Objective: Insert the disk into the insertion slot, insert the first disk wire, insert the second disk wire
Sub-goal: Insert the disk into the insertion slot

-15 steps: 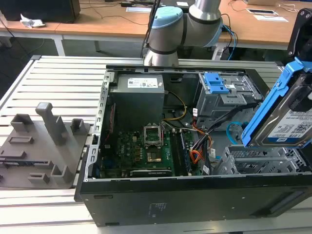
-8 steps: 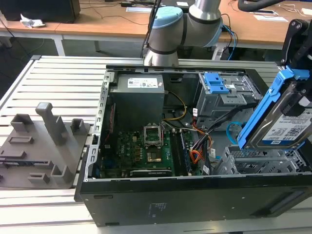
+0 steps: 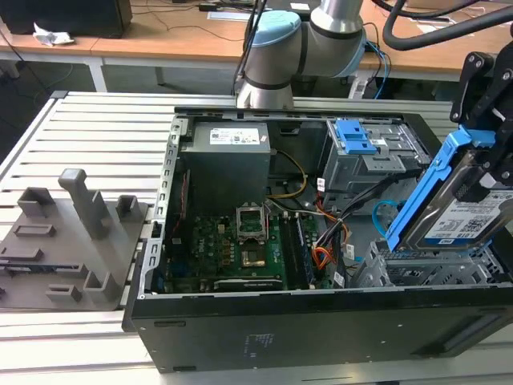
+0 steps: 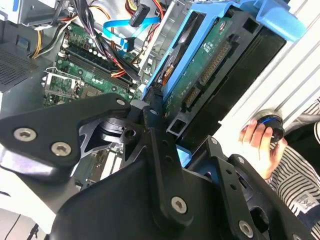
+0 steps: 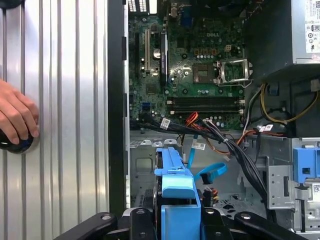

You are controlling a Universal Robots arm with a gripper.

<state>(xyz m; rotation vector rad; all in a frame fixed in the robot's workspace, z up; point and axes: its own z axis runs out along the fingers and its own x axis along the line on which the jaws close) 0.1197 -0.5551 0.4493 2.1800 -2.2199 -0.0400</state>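
Note:
My gripper (image 3: 486, 152) is shut on the disk (image 3: 463, 210), a silver drive with a white label in a bright blue carrier. The disk hangs tilted, its lower end just above the insertion slot (image 3: 417, 271), the grey perforated cage at the exterior view's right of the open computer case. In the second wrist view the disk (image 4: 207, 62) shows its green board between the black fingers (image 4: 152, 117). The first disk wire (image 3: 322, 257), an orange-yellow bundle, lies loose beside the cage. The second disk wire (image 3: 383, 210), light blue, loops free near it and shows as the looping cable (image 5: 210, 172) behind the carrier.
A taller grey box with a blue latch (image 3: 359, 144) stands behind the cage. The motherboard (image 3: 240, 245) and the power supply (image 3: 228, 160) take up the case's other side. A person's hand (image 5: 15, 117) rests on a round dark knob on the slatted table. A grey fixture (image 3: 68, 241) sits outside the case.

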